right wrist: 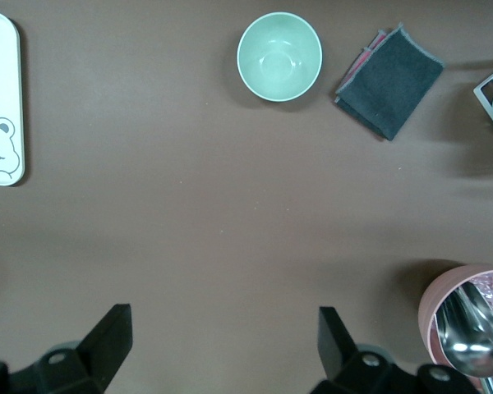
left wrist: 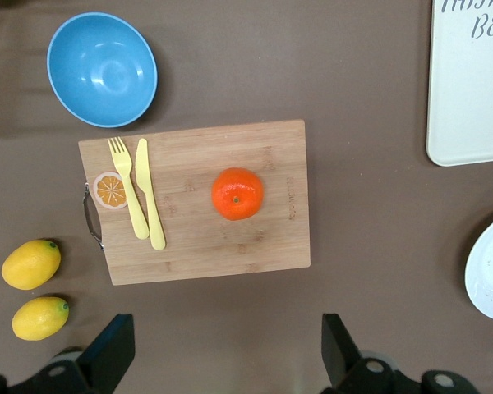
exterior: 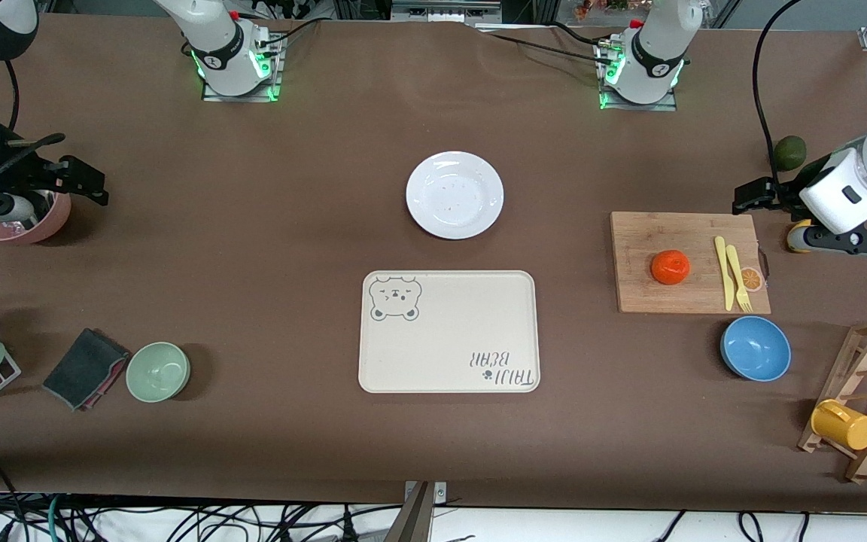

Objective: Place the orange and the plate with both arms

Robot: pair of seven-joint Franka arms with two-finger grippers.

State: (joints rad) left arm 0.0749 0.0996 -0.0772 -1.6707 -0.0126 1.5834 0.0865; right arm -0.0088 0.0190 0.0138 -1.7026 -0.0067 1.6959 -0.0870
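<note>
The orange [exterior: 670, 266] sits on a wooden cutting board [exterior: 644, 241] toward the left arm's end of the table; it also shows in the left wrist view [left wrist: 237, 194]. The white plate [exterior: 454, 195] lies bare on the table's middle, its edge in the left wrist view [left wrist: 491, 271]. My left gripper [exterior: 757, 197] [left wrist: 226, 353] is open and empty, up over the table beside the board. My right gripper [exterior: 80, 181] [right wrist: 222, 349] is open and empty, over bare table by a pink bowl [exterior: 19, 218].
A beige bear tray [exterior: 448, 331] lies nearer the camera than the plate. Yellow knife and fork [exterior: 731, 271] lie on the board. Around it are a blue bowl [exterior: 755, 348], lemons [left wrist: 31, 264], an avocado [exterior: 789, 153], a mug rack [exterior: 862, 406]. A green bowl [exterior: 158, 371] and cloth [exterior: 83, 369] lie toward the right arm's end.
</note>
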